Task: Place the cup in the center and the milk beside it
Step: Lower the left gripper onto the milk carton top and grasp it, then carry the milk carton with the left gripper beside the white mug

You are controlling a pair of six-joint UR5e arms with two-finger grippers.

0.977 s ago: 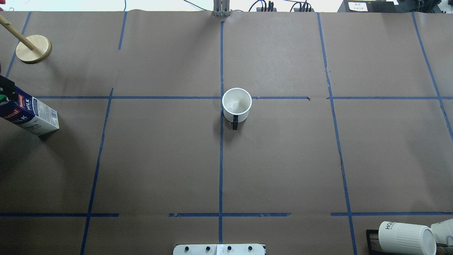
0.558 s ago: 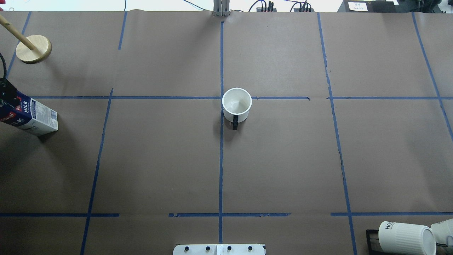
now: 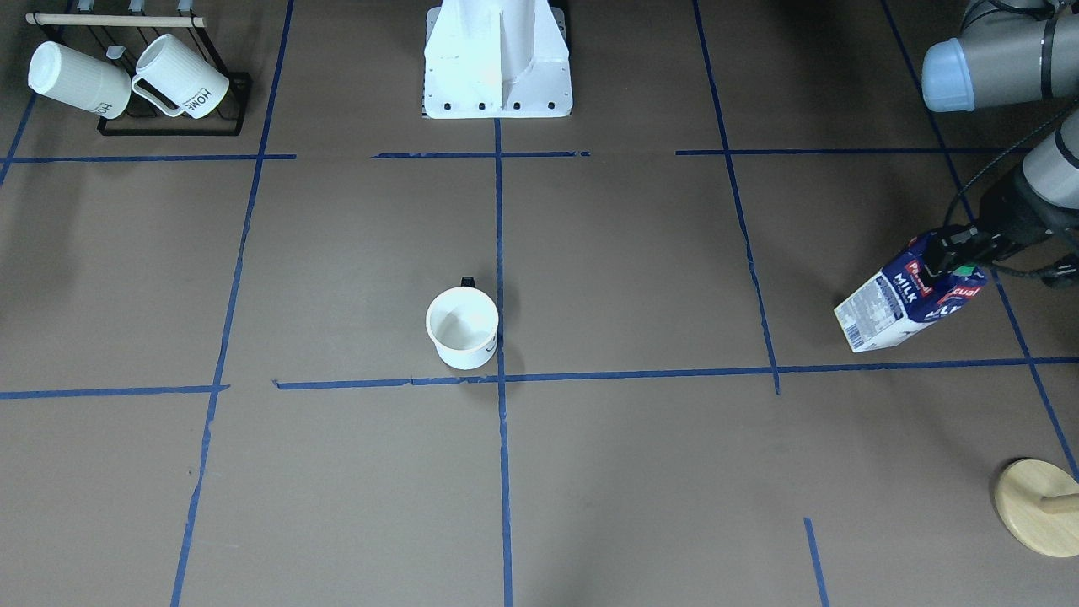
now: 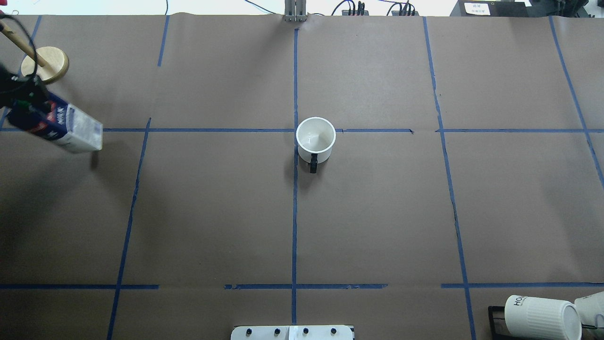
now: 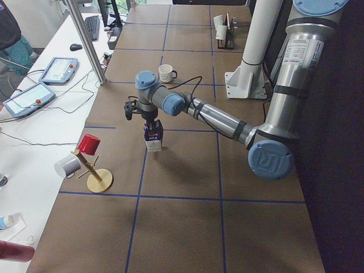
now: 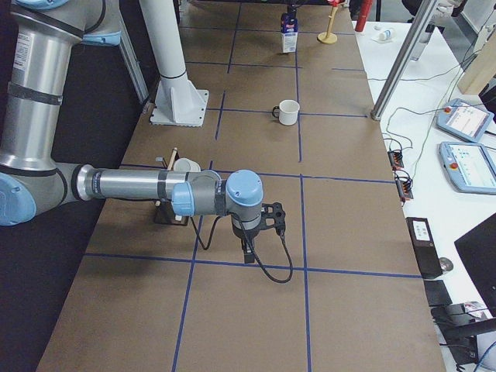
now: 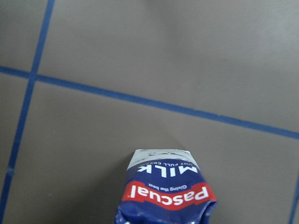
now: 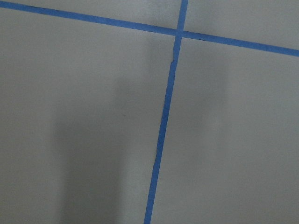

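Observation:
The cup (image 4: 315, 137) stands upright just right of the center (image 4: 296, 130), where the blue tape lines cross, its black handle toward the robot; it also shows in the front view (image 3: 462, 327). My left gripper (image 4: 23, 97) is shut on the top of the milk (image 4: 61, 125) at the far left. The front view shows this gripper (image 3: 957, 253) on the carton (image 3: 906, 299). The left wrist view shows the carton (image 7: 166, 191) from above. My right gripper (image 6: 248, 249) shows only in the exterior right view, low over the table; I cannot tell whether it is open or closed.
A wooden mug tree (image 4: 45, 65) stands just beyond the milk at the far left. A black rack with ribbed "HOME" mugs (image 4: 542, 316) sits near right. The robot's white base (image 3: 497, 59) is at the near middle edge.
The left gripper has closed on the milk and moved it away from the robot and a little toward the middle. The cup has not moved.

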